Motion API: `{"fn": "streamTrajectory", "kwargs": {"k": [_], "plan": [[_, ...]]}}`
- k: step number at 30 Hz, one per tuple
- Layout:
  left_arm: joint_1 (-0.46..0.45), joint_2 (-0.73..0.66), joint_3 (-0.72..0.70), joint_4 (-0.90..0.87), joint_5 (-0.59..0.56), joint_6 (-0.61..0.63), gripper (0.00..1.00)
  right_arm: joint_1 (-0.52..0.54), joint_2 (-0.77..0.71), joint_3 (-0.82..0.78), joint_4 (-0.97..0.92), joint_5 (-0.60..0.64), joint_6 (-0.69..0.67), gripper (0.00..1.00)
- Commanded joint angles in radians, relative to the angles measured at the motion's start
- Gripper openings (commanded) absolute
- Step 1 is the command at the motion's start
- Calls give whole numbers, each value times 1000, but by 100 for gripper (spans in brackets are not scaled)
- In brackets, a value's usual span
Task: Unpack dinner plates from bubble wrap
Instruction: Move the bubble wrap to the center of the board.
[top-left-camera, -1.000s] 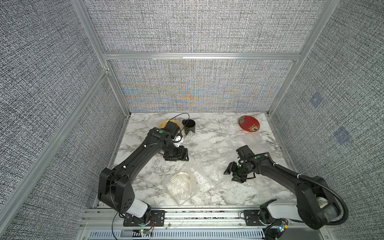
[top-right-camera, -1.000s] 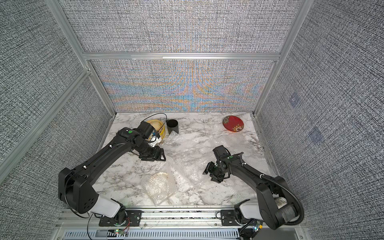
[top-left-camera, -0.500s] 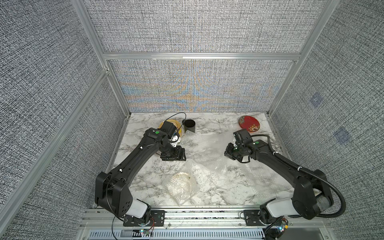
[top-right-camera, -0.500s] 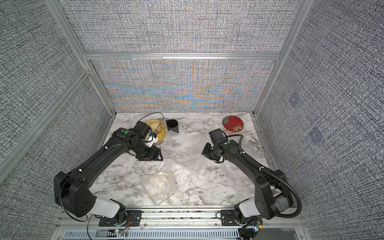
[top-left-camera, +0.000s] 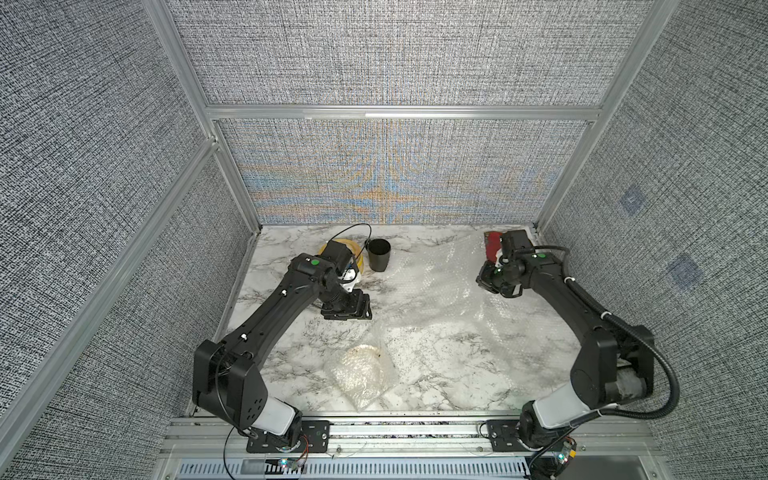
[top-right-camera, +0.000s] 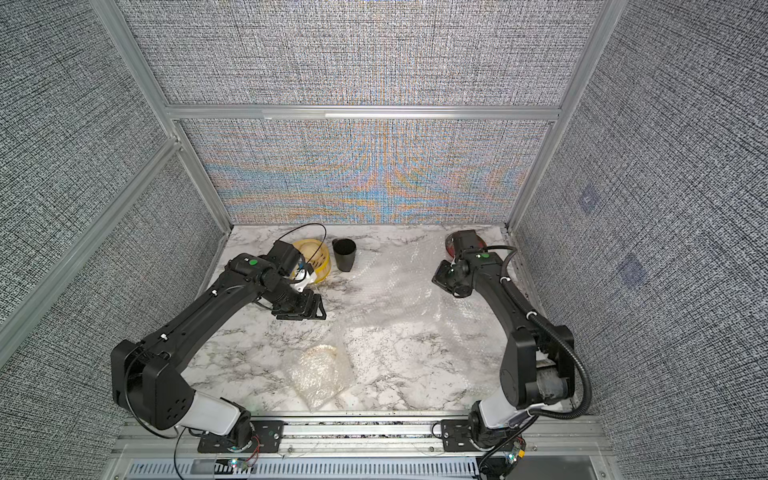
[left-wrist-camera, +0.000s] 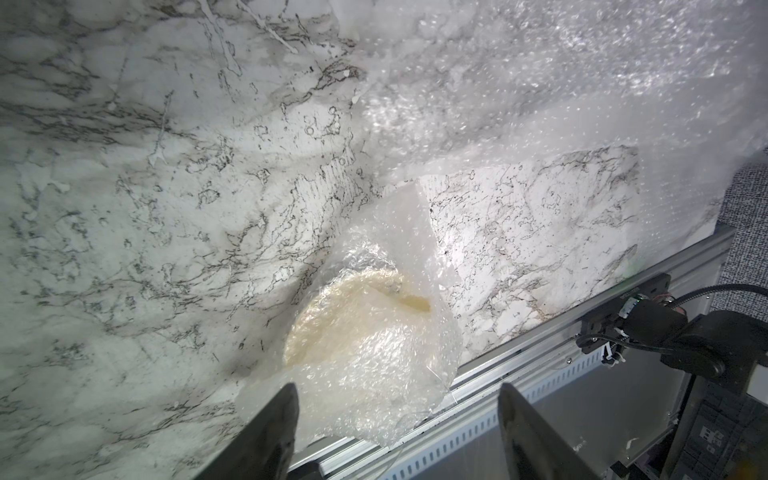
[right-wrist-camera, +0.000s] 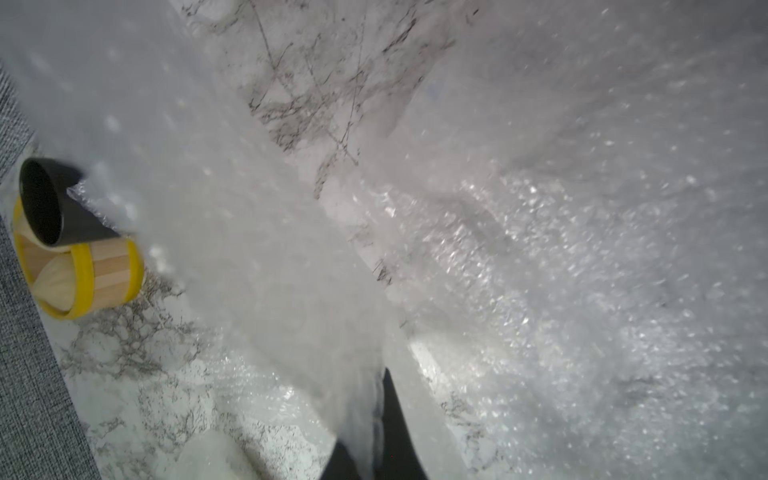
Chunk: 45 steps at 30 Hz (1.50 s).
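One bubble wrap sheet (top-left-camera: 436, 291) is clamped between the right fingers (right-wrist-camera: 395, 424) near the red plate (top-left-camera: 491, 246); the left fingers (left-wrist-camera: 274, 424), apart, hang above the table (top-left-camera: 436, 386). The wrapped cream plate (top-left-camera: 360, 365) is judged next for uncovering.

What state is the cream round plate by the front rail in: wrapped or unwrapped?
Wrapped: crumpled clear bubble wrap covers the cream round plate, whose colour shows dimly through it.

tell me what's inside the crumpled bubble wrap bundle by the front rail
A round cream plate shows through the clear crumpled bubble wrap bundle; its rim detail is covered.
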Motion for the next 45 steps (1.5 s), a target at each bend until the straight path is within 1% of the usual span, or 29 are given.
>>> {"fn": "streamTrajectory", "kwargs": {"k": [1, 2, 4, 5, 8, 12, 13, 15, 17, 19, 21, 23, 25, 28, 31, 34, 36, 41, 45], "plan": [[3, -1, 1, -13, 8, -6, 75, -23, 76, 76, 3, -10, -58, 12], [3, -4, 0, -15, 7, -11, 75, -33, 105, 109, -9, -1, -56, 21], [3, -6, 1, -26, 2, -18, 75, -47, 129, 170, -53, 43, -51, 37], [3, -7, 1, -32, -6, -24, 75, -46, 122, 194, -78, 80, -53, 43], [3, -18, -19, -42, -31, -43, 75, -40, 50, 226, -135, 149, -58, 53], [4, -50, -74, -23, -47, -77, 75, 9, -75, 223, -211, 130, -74, 62], [5, -54, -89, -18, -51, -84, 75, 29, -110, 214, -232, 109, -72, 63], [5, -68, -119, -5, -53, -101, 76, 63, -166, 165, -214, 8, -82, 63], [6, -81, -148, 7, -52, -116, 76, 96, -200, 120, -225, -68, -59, 63], [8, -102, -174, 20, -49, -129, 76, 141, -236, 37, -174, -188, -28, 63], [9, -123, -195, 25, -49, -144, 76, 195, -253, -39, -110, -275, 17, 63], [9, -145, -222, 30, -43, -162, 77, 272, -246, -89, -67, -313, 29, 63], [9, -173, -254, 34, -37, -185, 76, 347, -220, -131, -44, -329, 27, 63], [9, -224, -300, 38, -41, -232, 77, 436, -161, -190, 32, -396, 43, 63], [9, -264, -354, 49, -38, -300, 78, 506, -84, -217, 112, -459, 29, 63], [9, -296, -420, 75, -3, -393, 78, 549, -5, -224, 184, -535, 32, 62], [9, -337, -464, 103, 9, -459, 78, 576, 38, -204, 194, -564, 13, 61], [8, -405, -557, 117, -10, -553, 78, 614, 104, -224, 278, -642, 0, 61], [9, -476, -644, 177, -14, -637, 78, 615, 134, -266, 344, -681, -8, 61]]}}
